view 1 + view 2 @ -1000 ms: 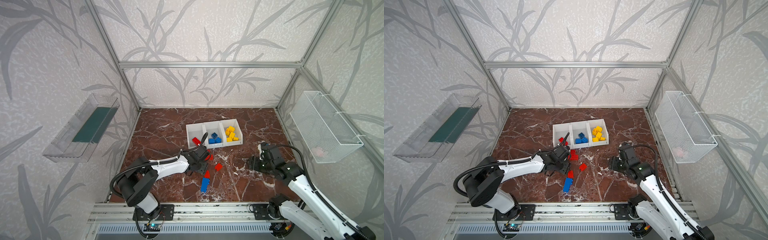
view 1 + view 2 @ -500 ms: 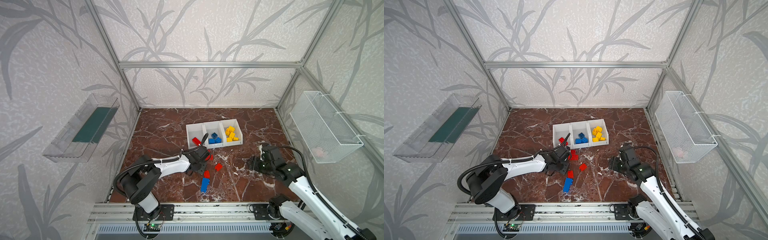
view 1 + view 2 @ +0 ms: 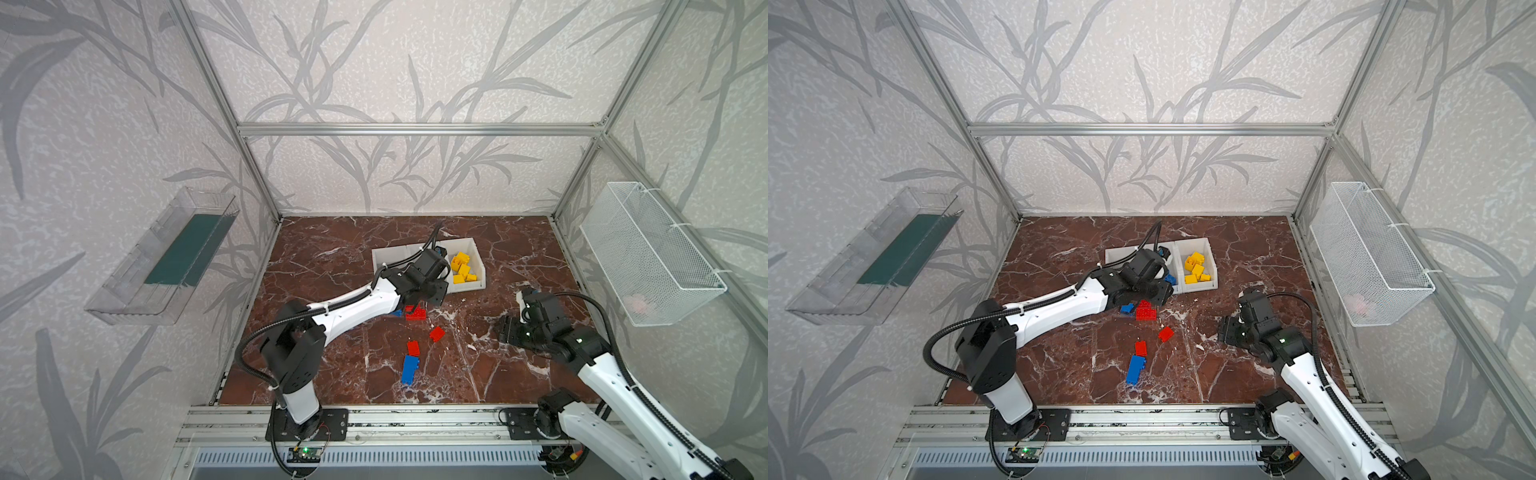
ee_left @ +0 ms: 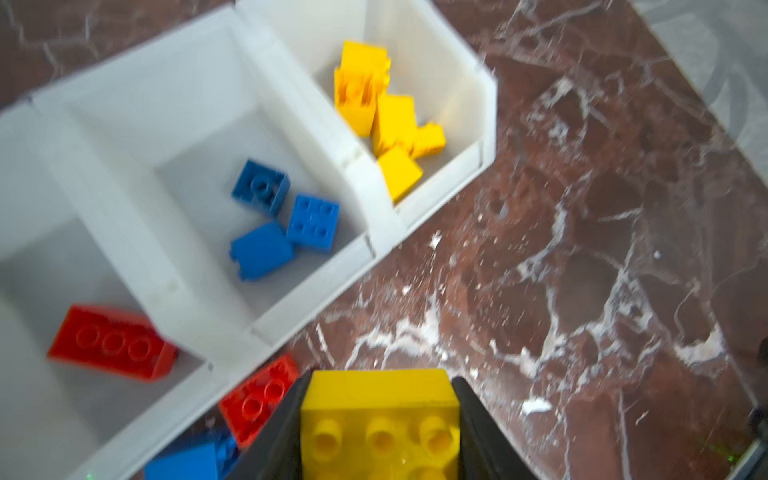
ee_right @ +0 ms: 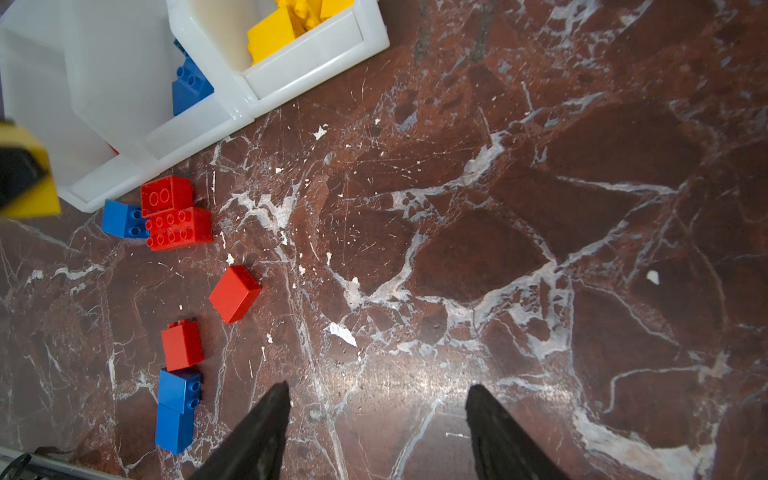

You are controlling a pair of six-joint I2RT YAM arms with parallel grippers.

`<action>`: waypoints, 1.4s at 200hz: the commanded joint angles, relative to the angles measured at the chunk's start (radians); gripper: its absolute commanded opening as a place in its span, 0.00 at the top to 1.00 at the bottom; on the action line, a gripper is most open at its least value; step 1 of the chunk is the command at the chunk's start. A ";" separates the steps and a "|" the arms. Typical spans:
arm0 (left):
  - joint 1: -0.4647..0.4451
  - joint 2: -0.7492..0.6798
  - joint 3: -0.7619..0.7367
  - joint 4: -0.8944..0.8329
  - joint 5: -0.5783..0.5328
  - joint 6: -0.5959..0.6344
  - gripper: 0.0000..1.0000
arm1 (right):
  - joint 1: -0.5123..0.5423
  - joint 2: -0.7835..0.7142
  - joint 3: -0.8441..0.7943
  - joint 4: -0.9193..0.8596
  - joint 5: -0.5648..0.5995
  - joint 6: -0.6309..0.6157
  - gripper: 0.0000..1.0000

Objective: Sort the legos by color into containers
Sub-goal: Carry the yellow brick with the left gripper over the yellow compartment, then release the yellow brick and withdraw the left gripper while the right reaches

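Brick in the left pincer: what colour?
Yellow. The brick, held in the left pincer, shows best in the left wrist view.

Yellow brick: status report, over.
Left end effector shut on yellow brick, short of the yellow bin. Right end effector open over bare floor. Nothing seen between brick and bin.

Pale walls [image 3: 415,62] printed with grey leaves are edged by an aluminium frame [image 3: 415,129]. The tabletop [image 3: 332,249] is red-brown marble. A clear shelf [image 3: 166,257] hangs on the left wall, a white wire basket [image 3: 648,257] on the right.
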 commanded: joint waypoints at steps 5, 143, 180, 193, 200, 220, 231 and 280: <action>-0.004 0.147 0.188 -0.051 -0.013 0.058 0.57 | 0.006 -0.047 -0.022 -0.047 -0.033 -0.033 0.32; 0.033 0.637 0.851 -0.173 -0.107 0.005 0.53 | 0.007 -0.035 -0.003 -0.068 -0.177 -0.097 0.32; 0.038 0.652 0.856 -0.169 -0.120 -0.004 0.35 | 0.007 -0.030 0.009 -0.079 -0.183 -0.102 0.32; 0.038 0.648 0.857 -0.165 -0.122 -0.009 0.31 | 0.007 -0.028 0.028 -0.096 -0.177 -0.106 0.31; 0.038 0.644 0.856 -0.162 -0.125 -0.010 0.30 | 0.007 -0.026 0.039 -0.108 -0.173 -0.110 0.31; 0.038 0.625 0.855 -0.155 -0.131 -0.019 0.28 | 0.007 -0.020 0.070 -0.132 -0.165 -0.119 0.31; 0.038 0.606 0.849 -0.153 -0.128 -0.025 0.28 | 0.007 -0.017 0.082 -0.143 -0.164 -0.121 0.31; 0.046 0.361 0.551 -0.081 -0.133 -0.010 0.28 | 0.048 0.012 0.096 -0.119 -0.100 -0.116 0.31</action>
